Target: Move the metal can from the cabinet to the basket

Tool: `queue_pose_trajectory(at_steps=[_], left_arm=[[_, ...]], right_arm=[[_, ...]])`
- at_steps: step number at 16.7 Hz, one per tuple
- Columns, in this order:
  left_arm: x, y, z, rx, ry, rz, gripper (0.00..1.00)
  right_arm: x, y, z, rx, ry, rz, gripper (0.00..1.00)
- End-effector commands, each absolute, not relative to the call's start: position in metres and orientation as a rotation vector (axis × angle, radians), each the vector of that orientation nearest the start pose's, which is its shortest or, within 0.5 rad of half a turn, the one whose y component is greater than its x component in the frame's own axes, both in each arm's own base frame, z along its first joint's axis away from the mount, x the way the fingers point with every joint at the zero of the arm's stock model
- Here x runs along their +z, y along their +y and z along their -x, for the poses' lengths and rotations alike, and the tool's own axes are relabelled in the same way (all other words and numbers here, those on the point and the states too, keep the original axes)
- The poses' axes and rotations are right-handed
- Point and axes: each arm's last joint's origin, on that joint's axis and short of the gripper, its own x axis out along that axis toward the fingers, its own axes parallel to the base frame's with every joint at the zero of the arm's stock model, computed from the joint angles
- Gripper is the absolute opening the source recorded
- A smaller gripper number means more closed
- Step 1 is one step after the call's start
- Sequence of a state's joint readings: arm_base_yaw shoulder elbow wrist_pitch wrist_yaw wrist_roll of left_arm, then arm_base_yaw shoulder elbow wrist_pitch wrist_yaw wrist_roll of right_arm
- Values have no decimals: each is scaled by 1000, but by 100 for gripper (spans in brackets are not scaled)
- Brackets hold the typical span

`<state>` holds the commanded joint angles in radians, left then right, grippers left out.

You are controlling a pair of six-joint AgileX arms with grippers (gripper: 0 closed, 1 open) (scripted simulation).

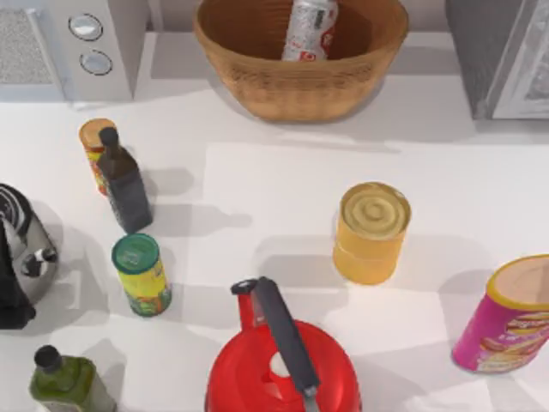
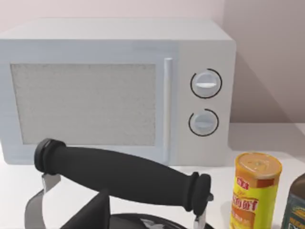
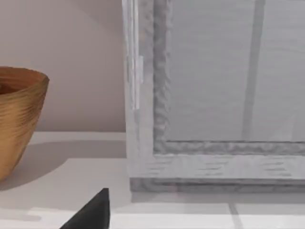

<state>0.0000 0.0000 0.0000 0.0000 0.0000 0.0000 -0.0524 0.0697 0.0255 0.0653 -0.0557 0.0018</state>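
Red kettle (image 1: 283, 365) sits closest to you at the table's near edge, the yellow tin (image 1: 371, 232) beyond it on the right. Your metal can (image 1: 310, 29) lies tilted inside the basket (image 1: 249, 64) at the far middle, with the cabinet (image 1: 497, 56) at far right. One dark fingertip (image 3: 93, 212) of the right gripper pokes in near the cabinet door; you cannot tell either claw's opening, nor how far it sits from the can.
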Motion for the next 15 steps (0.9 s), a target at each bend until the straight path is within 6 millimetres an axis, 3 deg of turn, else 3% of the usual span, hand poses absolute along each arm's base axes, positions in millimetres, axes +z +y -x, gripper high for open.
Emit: queue_pose_trajectory(at_steps=[4,7,11,15], left_arm=[[160,-1,-106,0,0,0,100],[160,-1,-106,0,0,0,100],[160,-1,-106,0,0,0,100],[160,-1,-106,0,0,0,100]], right_arm=[[190,-22,-122,4,-51,12,100],[202,-46,-140,1,-48,21,100],[204,-98,-162,-5,-31,25,100],[188,-155,-167,-7,-16,21,100]])
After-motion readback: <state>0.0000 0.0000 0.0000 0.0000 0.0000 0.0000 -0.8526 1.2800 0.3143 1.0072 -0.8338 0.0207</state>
